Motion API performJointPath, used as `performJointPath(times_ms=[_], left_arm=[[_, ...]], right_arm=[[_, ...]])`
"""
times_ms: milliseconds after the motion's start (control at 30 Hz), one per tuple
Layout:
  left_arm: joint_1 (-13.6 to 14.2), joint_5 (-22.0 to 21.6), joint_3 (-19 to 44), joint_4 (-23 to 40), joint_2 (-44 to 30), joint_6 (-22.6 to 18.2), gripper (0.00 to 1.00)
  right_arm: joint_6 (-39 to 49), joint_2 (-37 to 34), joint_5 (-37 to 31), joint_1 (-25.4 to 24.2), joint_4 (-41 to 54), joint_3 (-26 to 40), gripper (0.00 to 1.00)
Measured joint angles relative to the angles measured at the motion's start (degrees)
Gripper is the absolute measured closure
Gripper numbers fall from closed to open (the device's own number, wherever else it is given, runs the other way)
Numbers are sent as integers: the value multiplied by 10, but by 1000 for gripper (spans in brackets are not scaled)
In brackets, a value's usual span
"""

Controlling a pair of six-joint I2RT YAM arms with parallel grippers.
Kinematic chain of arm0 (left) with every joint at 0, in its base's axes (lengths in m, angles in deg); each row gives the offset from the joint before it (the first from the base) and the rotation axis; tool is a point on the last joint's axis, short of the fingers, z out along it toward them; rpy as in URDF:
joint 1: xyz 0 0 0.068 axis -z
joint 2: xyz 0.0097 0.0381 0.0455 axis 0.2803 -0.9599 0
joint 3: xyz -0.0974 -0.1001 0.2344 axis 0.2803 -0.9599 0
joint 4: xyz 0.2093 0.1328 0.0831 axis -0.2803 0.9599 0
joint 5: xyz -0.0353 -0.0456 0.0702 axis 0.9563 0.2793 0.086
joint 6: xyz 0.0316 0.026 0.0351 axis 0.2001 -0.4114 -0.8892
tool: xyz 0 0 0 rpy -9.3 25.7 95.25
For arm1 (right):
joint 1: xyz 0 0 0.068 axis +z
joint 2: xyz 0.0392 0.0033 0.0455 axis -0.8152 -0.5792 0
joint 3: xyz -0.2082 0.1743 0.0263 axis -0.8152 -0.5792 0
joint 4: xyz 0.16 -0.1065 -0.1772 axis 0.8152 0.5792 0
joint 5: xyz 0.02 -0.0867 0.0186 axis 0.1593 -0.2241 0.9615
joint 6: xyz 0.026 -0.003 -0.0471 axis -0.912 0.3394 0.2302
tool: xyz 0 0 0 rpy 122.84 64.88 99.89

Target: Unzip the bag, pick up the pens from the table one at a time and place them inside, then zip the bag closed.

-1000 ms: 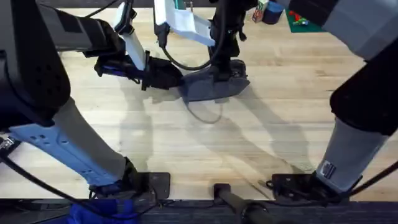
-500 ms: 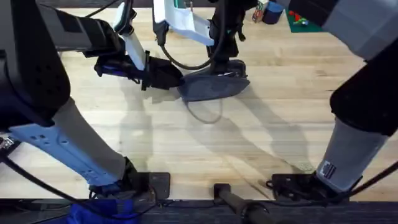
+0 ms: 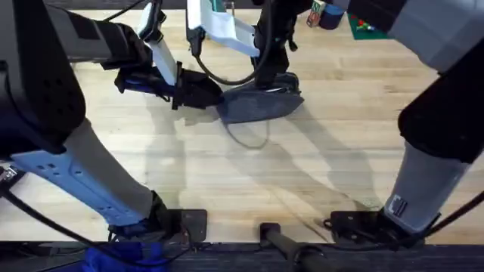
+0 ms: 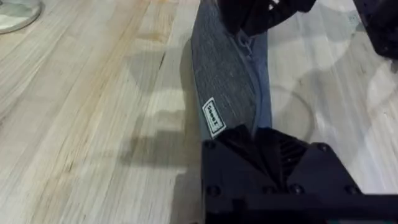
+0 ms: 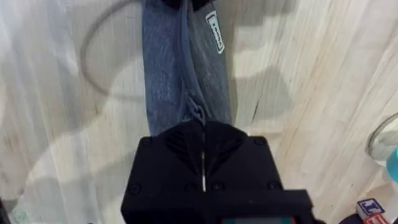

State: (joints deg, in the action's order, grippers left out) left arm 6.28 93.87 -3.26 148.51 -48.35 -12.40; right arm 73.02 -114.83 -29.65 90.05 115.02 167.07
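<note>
Blue-grey bag (image 3: 253, 106) lies crosswise — left gripper (image 3: 214, 97) clamps one end and right gripper (image 3: 274, 81) pinches the zipper pull (zipper up).

Near end of the pouch (image 4: 227, 99) hidden under the left gripper (image 4: 273, 146), far end under the right gripper (image 5: 202, 134), label text (image 4: 212, 116) too small to read

Pencil pouch (image 4: 227, 93): blue-grey woven cloth, matt, white label sewn on. Table (image 4: 81, 124): light wood planks, smooth, faint sheen. Gripper fingers (image 5: 205, 162): black plastic, matt.
</note>
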Motion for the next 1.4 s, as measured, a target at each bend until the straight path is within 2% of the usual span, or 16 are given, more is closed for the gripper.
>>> performJointPath(times_ms=[367,667,900,1267,1400], left_arm=[[0,-1,0,-3,0,0,960],[0,0,0,-6,0,0,960],[0,0,0,-5,0,0,959],[0,0,0,-4,0,0,959],[0,0,0,-4,0,0,959]], right_arm=[[-23,-5,-12,0,-21,0,970],[-139,-5,-74,13,-30,4,970],[-179,-5,-127,39,9,9,970],[-185,-4,-132,38,23,10,970],[-185,3,-111,29,32,10,970]])
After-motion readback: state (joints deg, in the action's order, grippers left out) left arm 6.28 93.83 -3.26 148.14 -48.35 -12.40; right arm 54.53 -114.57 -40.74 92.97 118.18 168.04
